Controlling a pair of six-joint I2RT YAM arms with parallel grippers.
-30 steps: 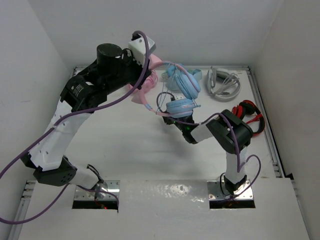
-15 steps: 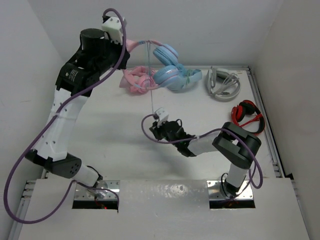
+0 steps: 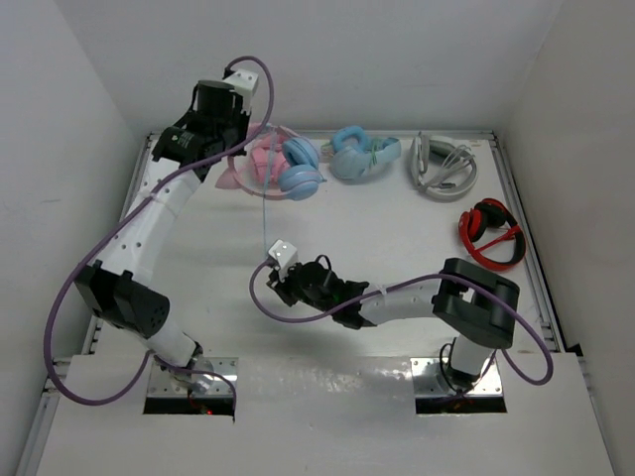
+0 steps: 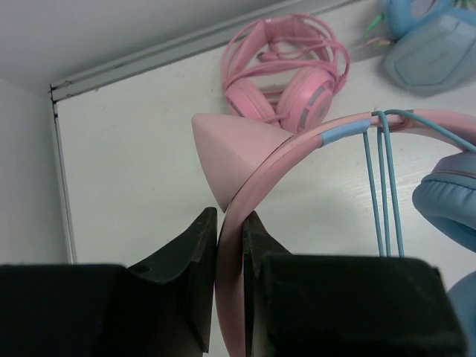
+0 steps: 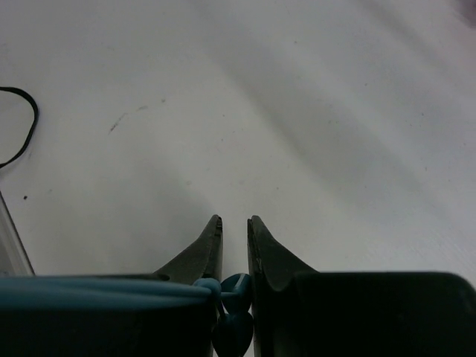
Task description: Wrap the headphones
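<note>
Headphones (image 3: 300, 179) with the pink cat-eared headband and light blue round ear cups are over at the back left of the white table (image 3: 397, 248), held in the air above an all-pink pair (image 4: 286, 67). Left gripper (image 4: 230, 223) is clamped tight on the pink band, just below one cat ear (image 4: 230, 152). The thin light blue cable (image 3: 265, 213) has a few loops over the band, then runs straight to the right gripper (image 5: 234, 223), which is nearly closed and pinching the cable's end near mid-table. An all-blue pair (image 3: 362, 159) and a white-grey pair (image 3: 442, 167) lie along the back, and a red-black pair (image 3: 493, 233) on the right.
</note>
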